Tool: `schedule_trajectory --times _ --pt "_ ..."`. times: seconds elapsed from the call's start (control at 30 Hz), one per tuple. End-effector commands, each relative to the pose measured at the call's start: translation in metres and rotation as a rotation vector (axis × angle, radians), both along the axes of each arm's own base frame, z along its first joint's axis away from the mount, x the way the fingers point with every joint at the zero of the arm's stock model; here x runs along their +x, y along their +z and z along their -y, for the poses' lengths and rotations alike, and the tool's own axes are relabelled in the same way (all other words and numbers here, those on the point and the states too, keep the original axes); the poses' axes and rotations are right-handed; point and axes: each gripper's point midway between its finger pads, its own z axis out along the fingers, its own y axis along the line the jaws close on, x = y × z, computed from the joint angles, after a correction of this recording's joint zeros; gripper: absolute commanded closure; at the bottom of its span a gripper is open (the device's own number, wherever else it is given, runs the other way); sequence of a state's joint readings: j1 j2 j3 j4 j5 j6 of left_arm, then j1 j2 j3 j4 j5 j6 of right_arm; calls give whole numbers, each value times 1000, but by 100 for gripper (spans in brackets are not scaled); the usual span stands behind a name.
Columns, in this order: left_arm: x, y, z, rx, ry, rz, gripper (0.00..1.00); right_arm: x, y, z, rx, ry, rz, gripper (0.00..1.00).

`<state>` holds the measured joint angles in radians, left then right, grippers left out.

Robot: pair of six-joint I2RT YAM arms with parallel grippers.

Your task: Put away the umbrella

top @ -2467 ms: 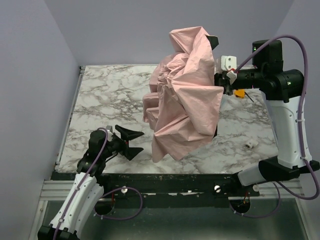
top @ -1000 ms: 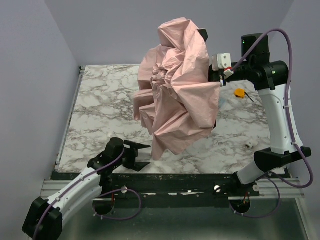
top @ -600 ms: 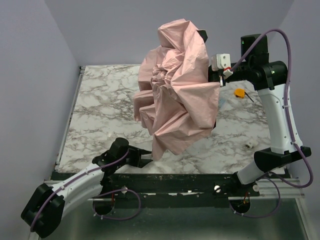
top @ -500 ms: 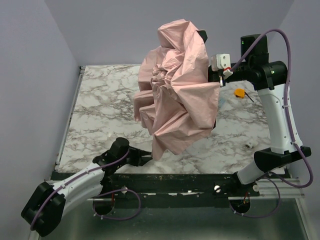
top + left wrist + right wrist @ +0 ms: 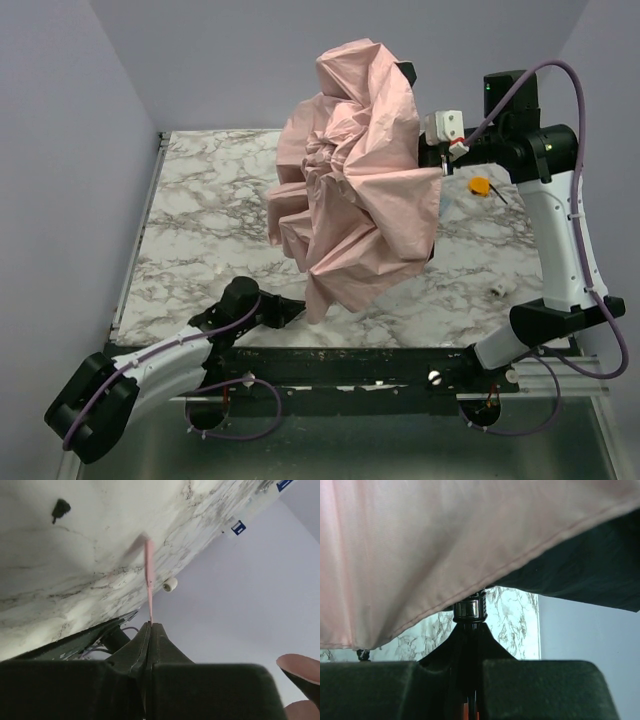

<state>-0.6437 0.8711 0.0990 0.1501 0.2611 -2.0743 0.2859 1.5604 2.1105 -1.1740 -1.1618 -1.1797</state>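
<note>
Pale pink fabric folding umbrella [image 5: 355,180] is aloft, clear of the marble-patterned desk [image 5: 200,200]. The canopy hangs in loose, bunched folds just left of the right jaws and above the left jaws.

Right jaws: pressed together on the umbrella's thin dark shaft [image 5: 469,608], just under its metal collar. Fabric drapes right over them in the wrist view.

Left jaws: low at the desk's near edge, beneath the canopy's bottom hem. Pressed together, pinching the end of a thin pink strap [image 5: 148,575] that runs straight away from the tips.

Progress, my reading: partway. The umbrella is gripped at two points, but the canopy is not gathered or rolled and the strap is not wound or fastened. Cannot tell whether the shaft is telescoped in, since it is hidden. No sleeve or storage spot in view. Left to do: smooth the folds, roll, bind with the strap, set down.

Small white cylinder [image 5: 500,289] and orange bit [image 5: 480,186] lie on the desk, both well apart from the left jaws and uninvolved.
</note>
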Motion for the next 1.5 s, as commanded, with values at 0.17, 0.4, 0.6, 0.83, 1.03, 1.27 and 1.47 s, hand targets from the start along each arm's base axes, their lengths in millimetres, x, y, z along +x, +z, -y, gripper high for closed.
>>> schedule_trajectory --times 0.17,0.4,0.6,0.83,1.03,1.27,1.47 --pt "27 31 -7 -106 128 224 100 -5 21 7 24 -62 27 99" --pt "41 36 -42 -22 201 334 100 -7 21 16 -23 -114 54 100" --pt "58 46 -59 13 196 382 100 -12 16 14 -19 -90 28 100" --pt "96 92 -62 19 136 512 100 -23 10 19 -40 -86 25 100" --pt "117 115 -50 20 29 577 100 -33 1 21 -53 -71 12 100" --pt "132 130 -41 33 -44 628 100 -41 -12 18 -50 -21 -44 100" --pt "144 148 -35 59 -101 685 100 -47 -42 20 -105 13 -114 100"
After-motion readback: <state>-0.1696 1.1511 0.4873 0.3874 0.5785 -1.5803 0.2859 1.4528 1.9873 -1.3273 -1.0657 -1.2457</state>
